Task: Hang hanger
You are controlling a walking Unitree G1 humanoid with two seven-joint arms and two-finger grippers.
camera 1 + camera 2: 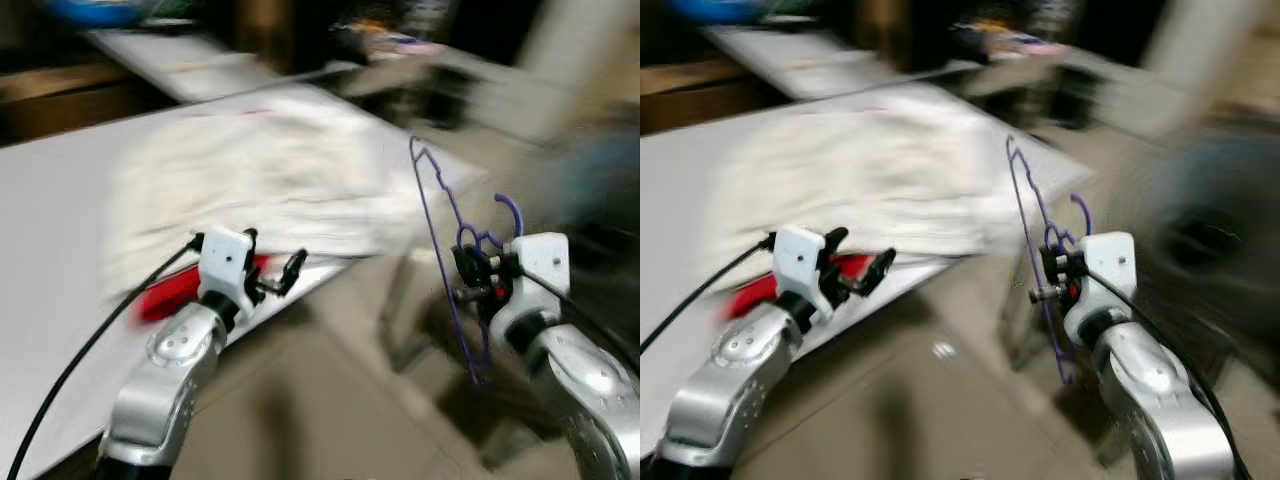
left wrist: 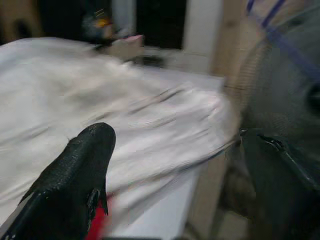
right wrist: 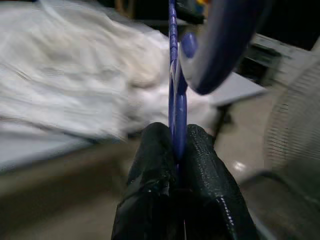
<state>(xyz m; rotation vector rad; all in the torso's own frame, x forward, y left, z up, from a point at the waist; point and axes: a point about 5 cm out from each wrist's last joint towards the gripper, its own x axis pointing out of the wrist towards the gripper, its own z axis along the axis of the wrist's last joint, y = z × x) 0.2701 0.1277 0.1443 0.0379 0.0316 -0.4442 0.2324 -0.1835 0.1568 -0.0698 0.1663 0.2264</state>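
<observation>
Beside the white table (image 1: 60, 200), we see the right gripper (image 3: 177, 150) pinching the purple hanger (image 1: 450, 250) upright by its thin wire, which could twist or slip (the left gripper (image 1: 275, 275), spread, helps nothing).

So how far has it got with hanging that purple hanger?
Picked up: the right gripper is clamped on the purple hanger, holding it in the air beside the white table. The pictures are blurred. Left to do: hanging it; no rail can be made out. The left gripper carries nothing.
</observation>
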